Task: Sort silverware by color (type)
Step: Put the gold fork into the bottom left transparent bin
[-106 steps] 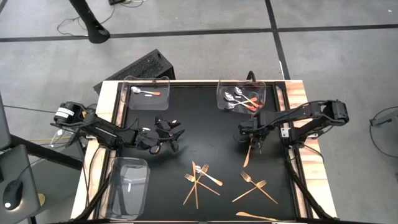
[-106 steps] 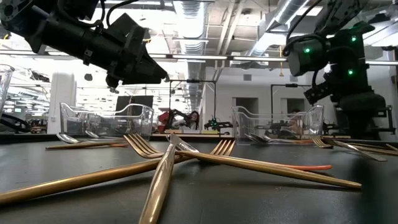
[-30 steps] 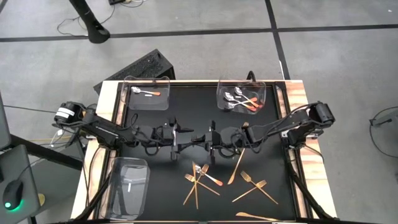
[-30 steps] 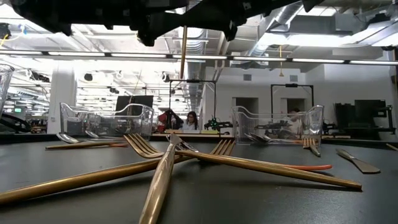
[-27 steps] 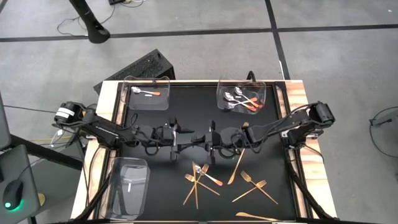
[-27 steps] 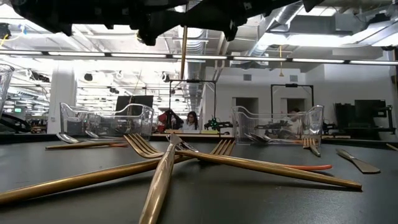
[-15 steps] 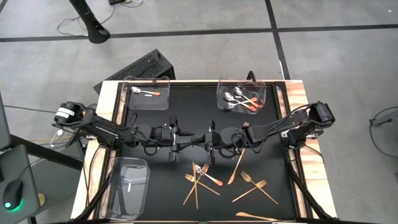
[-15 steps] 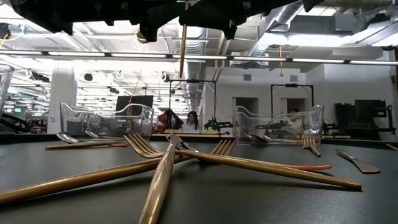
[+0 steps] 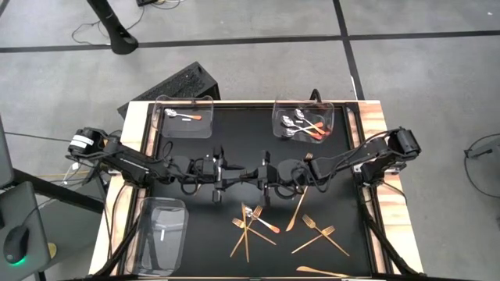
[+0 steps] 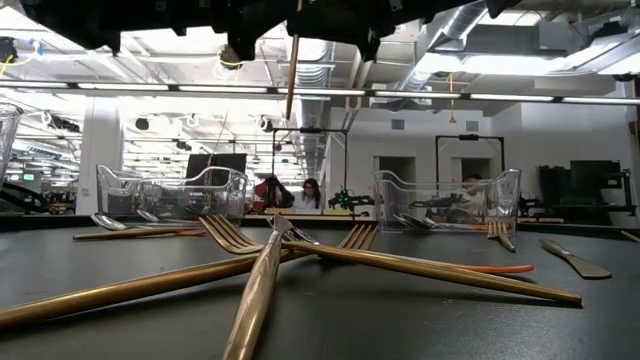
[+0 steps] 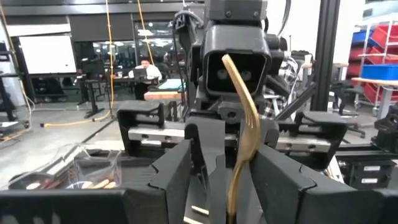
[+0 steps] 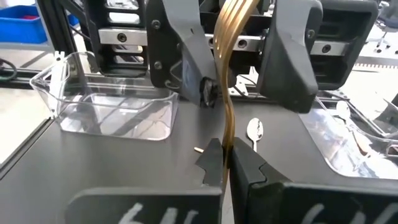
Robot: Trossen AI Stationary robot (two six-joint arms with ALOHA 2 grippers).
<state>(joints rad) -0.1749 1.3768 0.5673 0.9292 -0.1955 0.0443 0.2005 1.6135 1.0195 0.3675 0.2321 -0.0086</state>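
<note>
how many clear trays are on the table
3. One tray sits at the far left holding one spoon, one at the far right holding several spoons, and one at the near left corner. None looks hidden.

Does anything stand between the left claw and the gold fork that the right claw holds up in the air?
Nothing visible does. The gold fork stands upright directly in front of the left claw, above the middle of the table, and the right claw is shut on its lower part.
</note>
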